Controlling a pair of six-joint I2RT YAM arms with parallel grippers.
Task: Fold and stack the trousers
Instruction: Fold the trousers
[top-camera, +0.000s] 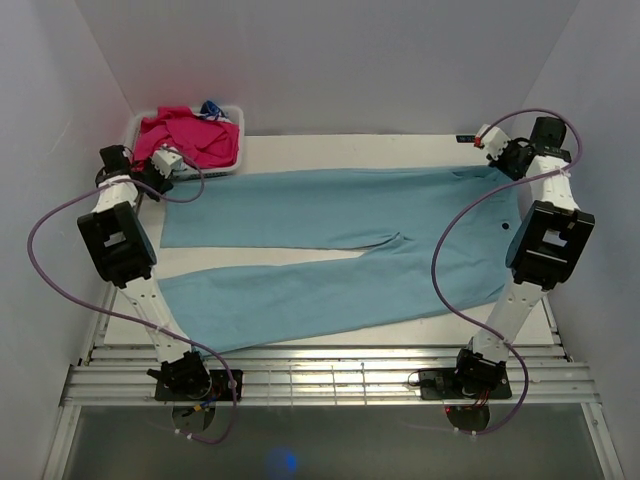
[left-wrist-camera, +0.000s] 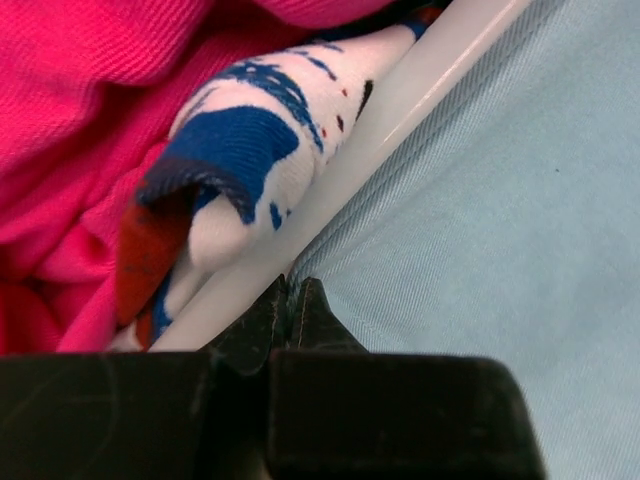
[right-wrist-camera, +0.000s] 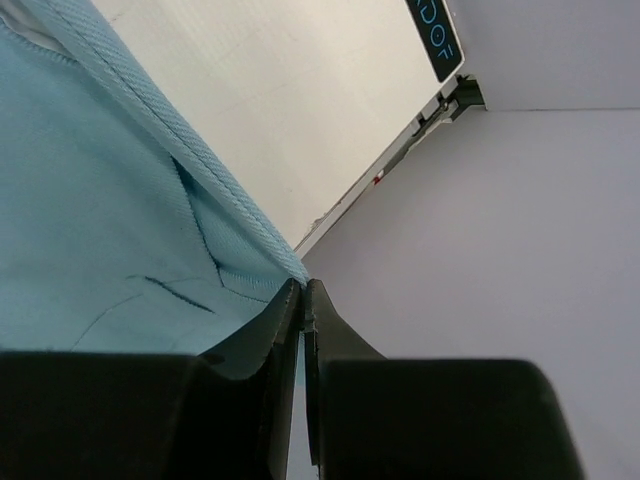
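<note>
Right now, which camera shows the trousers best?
Top external: the trousers lie spread out, both legs and waist. Left wrist shows only a hem edge beside the basket; right wrist only a waistband corner at its fingers.

plain white walls (top-camera: 330, 60) enclose a white table (top-camera: 350, 150) under even light.

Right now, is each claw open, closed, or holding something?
Left gripper: closed, pinching the trousers at a leg hem.
Right gripper: closed, pinching the trousers at the waist corner.
</note>
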